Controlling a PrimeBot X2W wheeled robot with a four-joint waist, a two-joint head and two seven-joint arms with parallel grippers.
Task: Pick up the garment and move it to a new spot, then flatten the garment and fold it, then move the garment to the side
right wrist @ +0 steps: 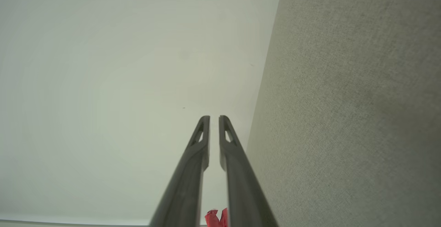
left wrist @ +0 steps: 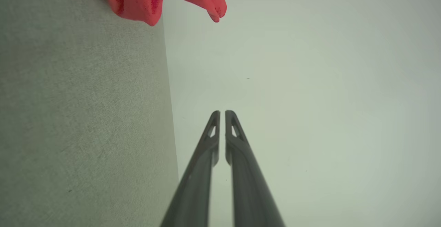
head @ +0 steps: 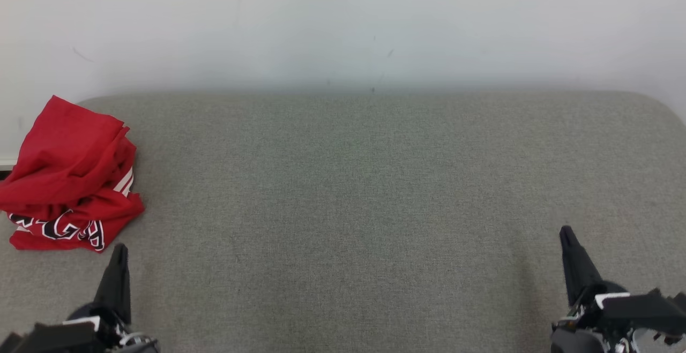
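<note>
The red garment [head: 69, 176] lies crumpled just ahead of the left gripper [head: 121, 250], a little to its outer side and not touching it. It is well apart from the right gripper [head: 565, 232]. Both grippers are moving above the grey surface [head: 343, 208], jaws nearly together, holding nothing. In the right wrist view, a bit of red at the bottom edge is probably that garment.

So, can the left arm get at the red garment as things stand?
Probably yes: the left gripper is shut just short of the crumpled red garment, nothing between them but bare grey surface; it must open first.
</note>
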